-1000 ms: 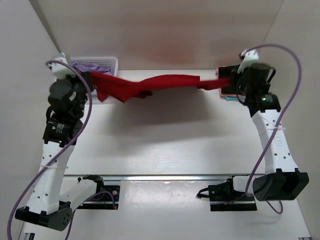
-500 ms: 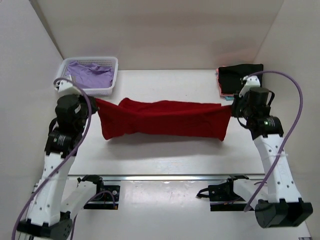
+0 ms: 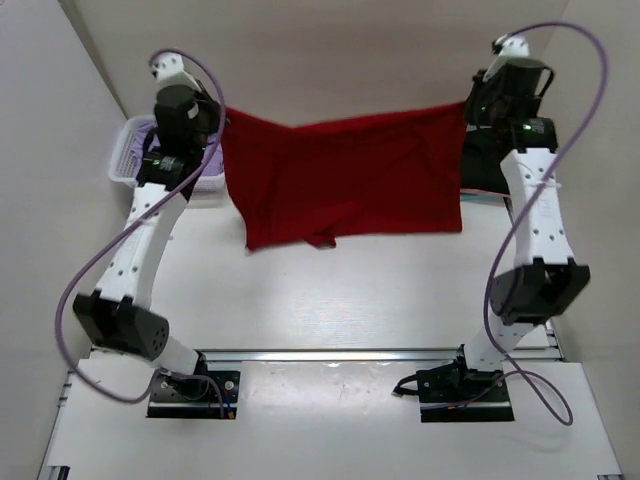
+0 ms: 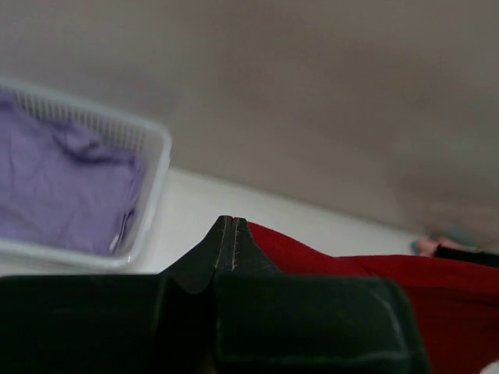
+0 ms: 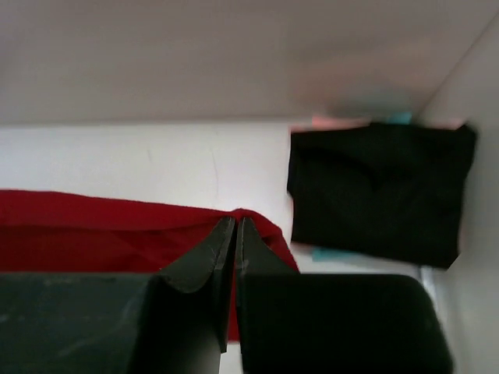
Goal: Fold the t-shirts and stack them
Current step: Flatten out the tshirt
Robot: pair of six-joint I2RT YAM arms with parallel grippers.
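Spreading one red t-shirt [image 3: 345,185] aloft, left fingers [image 4: 209,259] and right fingers [image 5: 204,263] clamp its two top corners

Three t-shirts show plainly: one deep red t-shirt [image 3: 345,180]; one lavender t-shirt [image 4: 54,187]; one black t-shirt [image 5: 378,191]; beside the black one lie one pink edge [image 5: 339,122] and one teal edge [image 5: 337,255], too little seen to count as whole shirts; one white lattice basket [image 4: 156,156]; one table [image 3: 350,300]; two arms, the left arm [image 3: 150,215] and the right arm [image 3: 535,215]; two grippers, the left gripper [image 4: 231,222] and the right gripper [image 5: 235,222].
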